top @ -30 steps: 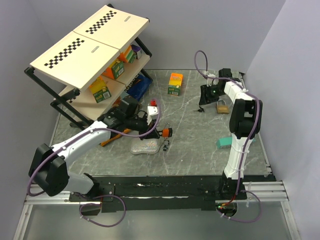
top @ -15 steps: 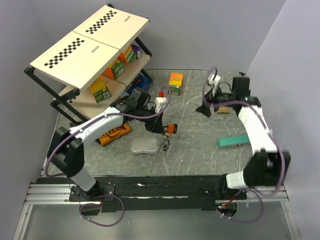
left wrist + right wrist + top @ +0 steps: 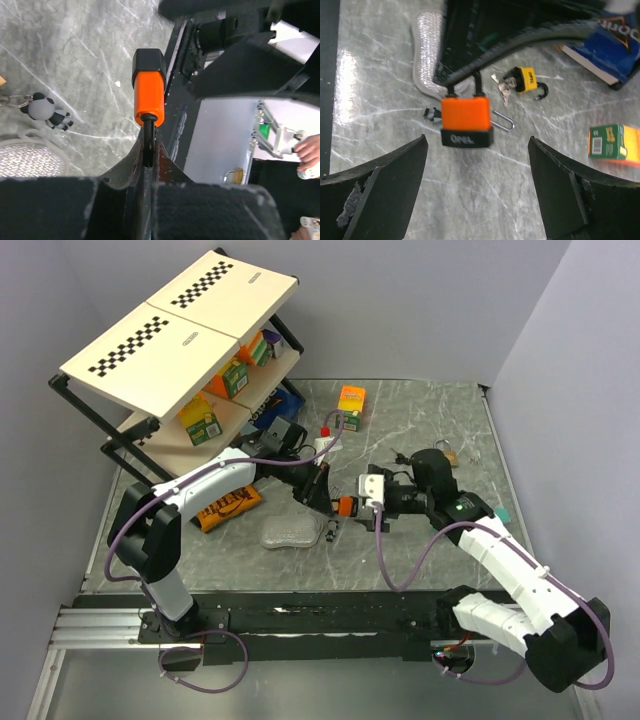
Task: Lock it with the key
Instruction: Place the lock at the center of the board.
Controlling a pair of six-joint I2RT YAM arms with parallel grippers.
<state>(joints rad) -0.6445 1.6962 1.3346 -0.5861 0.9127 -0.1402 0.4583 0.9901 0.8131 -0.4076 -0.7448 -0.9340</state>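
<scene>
The left fingers (image 3: 135, 165) pinch the shackle of the orange padlock (image 3: 148, 90), which hangs above the middle of the worktop (image 3: 420, 410). The right fingers (image 3: 395, 185) are spread wide at the padlock's 3 o'clock in the top view, touching nothing. In the right wrist view a yellow padlock (image 3: 525, 80) with keys (image 3: 501, 90) lies at its 1 o'clock.

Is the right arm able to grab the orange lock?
Probably yes: the right arm has jaws wide open facing the orange lock, nothing between; the left arm pinches only its shackle.
</scene>
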